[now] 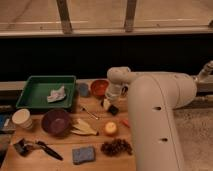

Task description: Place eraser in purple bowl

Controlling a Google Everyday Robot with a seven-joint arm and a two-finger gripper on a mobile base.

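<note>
So the gripper is down low over the table, a bit right of centre, at about 5 o'clock from the orange bowl. The eraser, the little black block, is right at its tip, touching or as good as. Honestly can't tell whether the gripper is open or clamped on the block. The purple bowl is well apart, roughly 8 o'clock from the eraser, and looks empty, with the white paper cup at its 9 and a yellowish peel-looking thing at its 3. My read: this is the grab-and-lift bit, nothing delivered yet. To do it well I'd get the grip square across the block before lifting, since a small matte block like that will probably twist out if pinched by a corner. Then go straight up first, high enough to clear the thin utensil and the peel lying on the line toward 8 o'clock, carry it over, and let go low over the bowl's middle so it doesn't bounce off the rim. Don't mix it up with the blue-grey sponge down at 6 o'clock
</note>
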